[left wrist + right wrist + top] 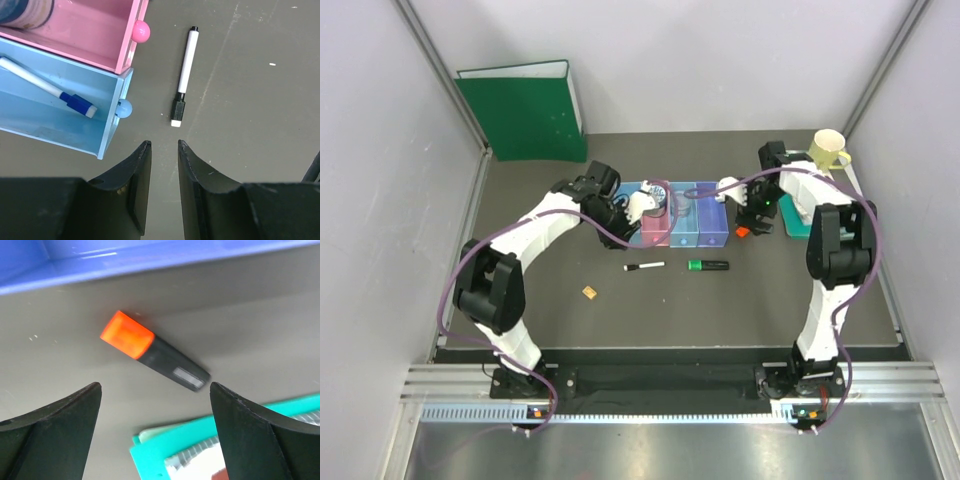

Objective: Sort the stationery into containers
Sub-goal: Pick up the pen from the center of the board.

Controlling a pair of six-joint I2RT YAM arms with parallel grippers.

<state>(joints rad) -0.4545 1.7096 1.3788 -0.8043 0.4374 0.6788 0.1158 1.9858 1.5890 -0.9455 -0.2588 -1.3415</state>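
The joined row of bins (695, 225) stands mid-table. In the left wrist view the light blue end bin (107, 102) holds a white pen with a blue cap (55, 92), and the pink bin (95, 35) holds a round jar (25, 12). My left gripper (638, 207) (164, 145) hangs over the table beside these bins, slightly open and empty. A black-capped white pen (643, 267) (184, 75), a green-capped highlighter (708, 265) and a tan square (590, 292) lie on the table. My right gripper (748, 215) (155, 385) is wide open just above the orange-capped highlighter (742, 231) (155, 357), which lies beside the purple bin (150, 265).
A teal tray (798, 222) (200, 450) lies right of the orange highlighter, close under my right gripper. A cream mug (830, 150) stands behind it. A green binder (525, 110) leans at the back left. Grey walls close in both sides.
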